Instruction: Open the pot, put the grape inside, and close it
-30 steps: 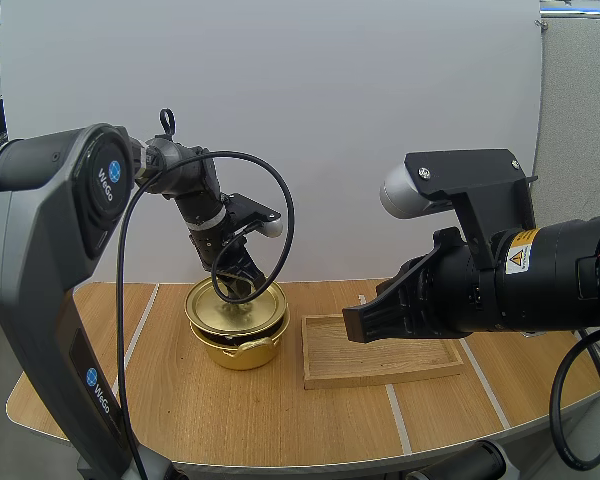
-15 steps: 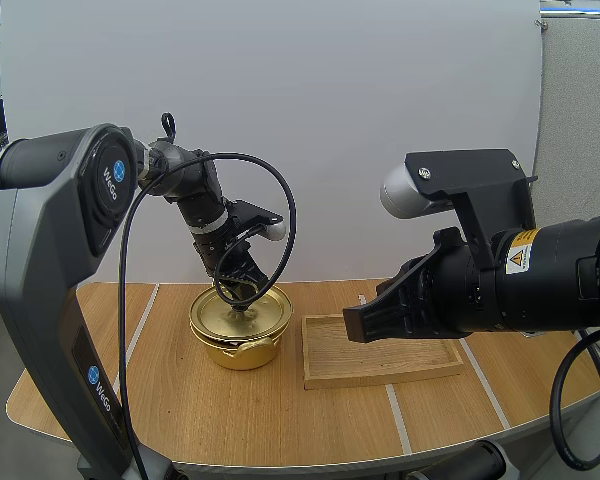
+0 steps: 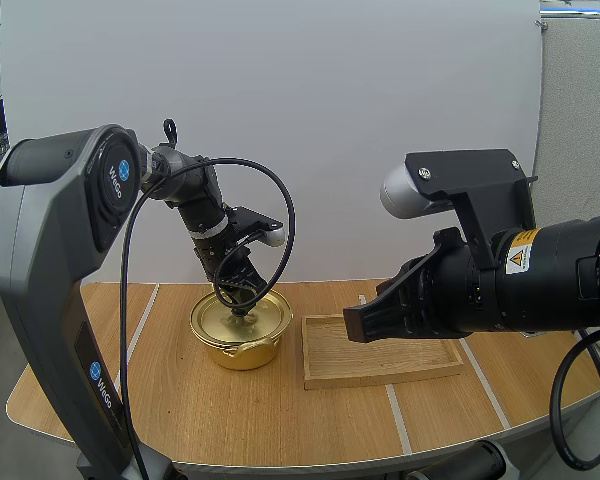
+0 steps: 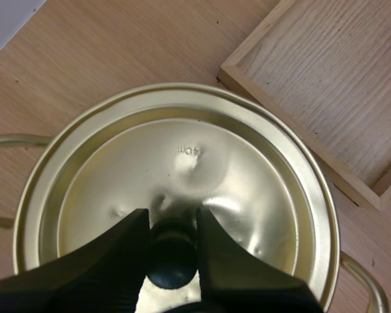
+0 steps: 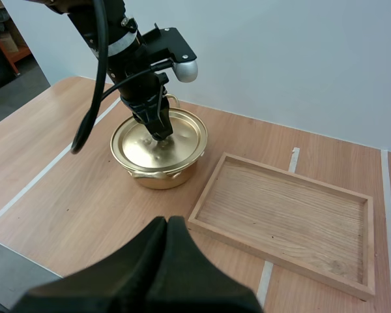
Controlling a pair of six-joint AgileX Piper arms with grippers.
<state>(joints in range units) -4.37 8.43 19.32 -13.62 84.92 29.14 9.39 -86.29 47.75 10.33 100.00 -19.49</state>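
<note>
A gold pot point(image 3: 242, 348) stands on the table left of centre, with its gold lid point(image 3: 250, 320) lying flat on the rim. My left gripper point(image 3: 240, 304) comes down from above and is shut on the lid's black knob point(image 4: 173, 264); its fingers point(image 4: 117, 254) press the knob from both sides over the lid point(image 4: 247, 182). From the right wrist view the pot point(image 5: 158, 176) and the left gripper point(image 5: 159, 132) lie far ahead. My right gripper point(image 5: 167, 229) hovers shut, holding nothing, near the table's front above the tray's near side point(image 3: 365, 322).
A shallow wooden tray point(image 3: 380, 352) lies just right of the pot, a small gap between them point(image 5: 280, 215). The pot's side handles point(image 4: 3, 140) stick out past the lid. White tape lines point(image 3: 140, 320) cross the tabletop.
The left gripper has lowered the lid, which hung tilted just above the pot a second ago, so that it now rests flat on the rim. The right arm has not moved.
</note>
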